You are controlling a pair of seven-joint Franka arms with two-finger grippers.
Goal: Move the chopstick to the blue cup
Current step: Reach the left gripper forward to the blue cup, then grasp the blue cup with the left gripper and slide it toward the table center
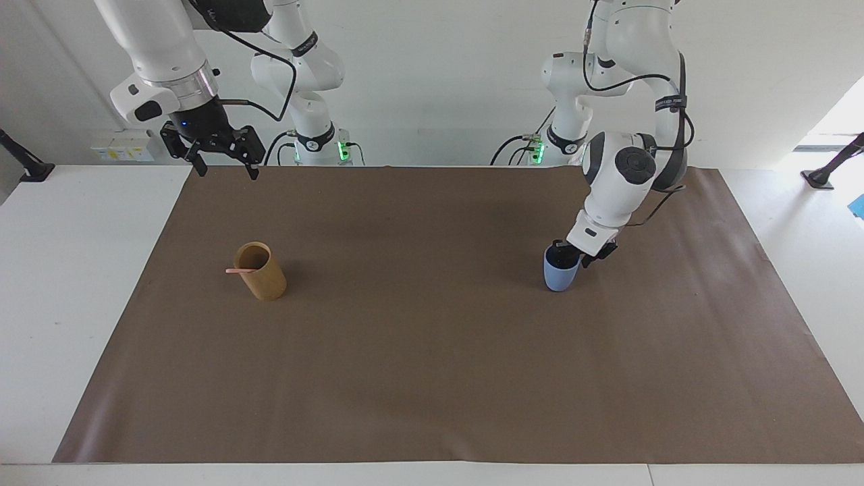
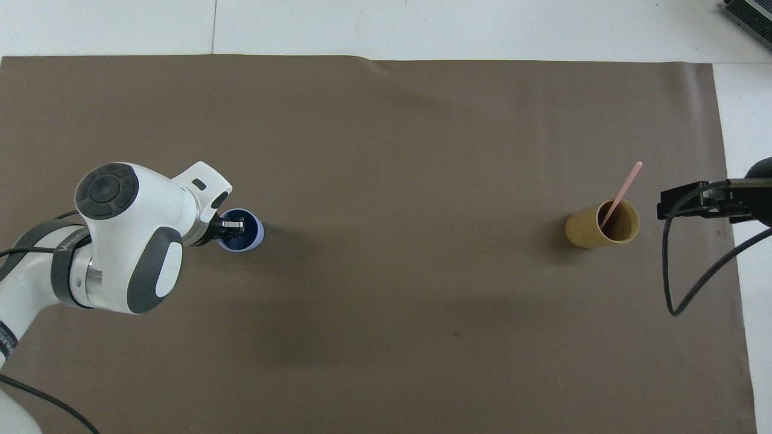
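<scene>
The left gripper (image 1: 565, 255) is reaching down onto the blue cup (image 1: 559, 275). Its fingers are closing on the cup's rim, not yet pinching the wall, with one finger down inside the cup. The blue cup is standing upright on the brown mat (image 1: 432, 378), toward the left arm's end of the table.

In the overhead view, the left gripper (image 2: 231, 225) is coming in at the cup's 9 o'clock edge, and the blue cup (image 2: 248, 240) is showing its dark inside.

The chopstick (image 1: 240, 271) is not in the blue cup. It is sitting in the tan cup (image 1: 263, 278), toward the right arm's end of the table, well apart from the blue cup. In the overhead view the chopstick (image 2: 623, 188) is leaning out of the tan cup (image 2: 585, 232), and its free tip is pointing to about 1 o'clock.

The right gripper (image 1: 223, 156) is waiting up in the air over the mat's edge at the right arm's end of the table. Its fingers are spread apart and holding nothing. In the overhead view the right gripper (image 2: 687, 200) is just beside the tan cup, at the cup's 3 o'clock side, not touching it.
</scene>
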